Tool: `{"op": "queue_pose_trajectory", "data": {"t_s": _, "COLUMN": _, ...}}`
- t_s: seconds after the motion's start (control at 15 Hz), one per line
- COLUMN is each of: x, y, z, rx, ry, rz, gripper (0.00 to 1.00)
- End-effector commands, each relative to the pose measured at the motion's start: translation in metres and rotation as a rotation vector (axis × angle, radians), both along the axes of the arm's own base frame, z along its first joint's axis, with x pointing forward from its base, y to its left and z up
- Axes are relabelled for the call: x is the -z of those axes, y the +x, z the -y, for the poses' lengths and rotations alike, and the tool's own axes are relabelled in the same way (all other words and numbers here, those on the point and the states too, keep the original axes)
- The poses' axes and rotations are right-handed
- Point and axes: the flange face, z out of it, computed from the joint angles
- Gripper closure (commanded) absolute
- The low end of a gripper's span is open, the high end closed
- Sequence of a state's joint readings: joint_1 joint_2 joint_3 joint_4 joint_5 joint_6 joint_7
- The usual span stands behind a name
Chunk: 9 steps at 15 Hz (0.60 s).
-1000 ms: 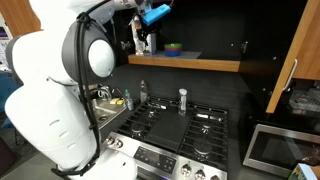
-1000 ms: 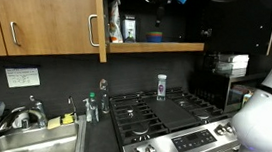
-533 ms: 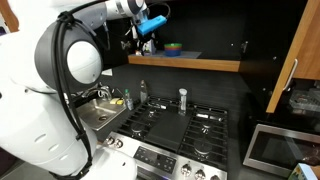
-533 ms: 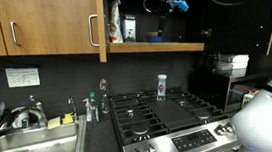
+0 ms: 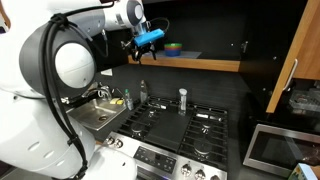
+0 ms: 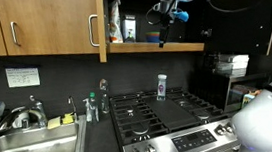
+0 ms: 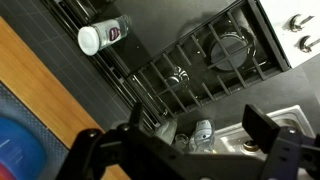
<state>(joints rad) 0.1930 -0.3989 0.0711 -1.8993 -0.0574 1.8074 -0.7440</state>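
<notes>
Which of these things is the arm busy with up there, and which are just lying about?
In hand: nothing; gripper open.
Lying about: white-capped bottle on the stove; sink; microwave.

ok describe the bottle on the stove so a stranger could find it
Start at the gas stove under the wooden shelf. A small bottle stands upright at the back of its grates, between the burners. Its white cap and lone spot set it apart from the bottles by the sink.
</notes>
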Motion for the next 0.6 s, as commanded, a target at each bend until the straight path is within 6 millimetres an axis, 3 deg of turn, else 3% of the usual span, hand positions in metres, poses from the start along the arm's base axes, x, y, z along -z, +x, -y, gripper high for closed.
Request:
{"op": "queue_pose_trajectory", "data": {"t_s": 0.0, "x": 0.031, "y": -0.005, "z": 0.010, "rx": 0.058, "ry": -0.021, "rz": -0.037, "gripper": 0.00}}
{"op": "queue_pose_trajectory", "data": {"t_s": 0.53, "x": 0.108, "y": 0.014, "z": 0.049, "rx": 0.238, "ry": -0.033, "rz": -0.128, "gripper": 0.00}}
